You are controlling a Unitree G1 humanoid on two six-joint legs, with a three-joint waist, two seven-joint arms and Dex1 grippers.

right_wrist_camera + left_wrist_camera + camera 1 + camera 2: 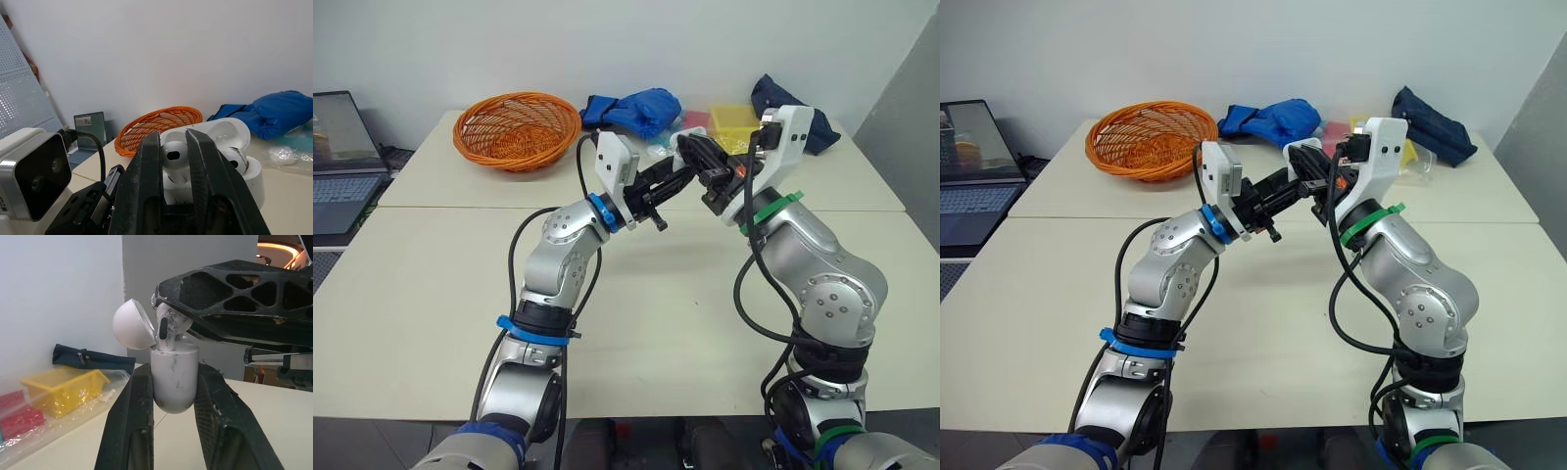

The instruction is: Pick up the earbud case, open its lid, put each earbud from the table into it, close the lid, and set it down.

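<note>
My left gripper (173,384) is shut on the white earbud case (173,374), held upright above the table with its lid (133,325) flipped open. My right gripper (175,147) is shut on a white earbud (174,155), whose stem sits in the mouth of the case (252,177). A second earbud (237,159) rests in the other slot. In the head views the two grippers meet above the far middle of the table, left gripper (671,171) against right gripper (715,178). The case is hidden between them there.
An orange wicker basket (517,127) stands at the back left of the table (431,294). A blue cloth (636,106), a yellow box (734,122) and a dark blue pouch (808,117) lie along the back. A laptop (342,162) is off to the left.
</note>
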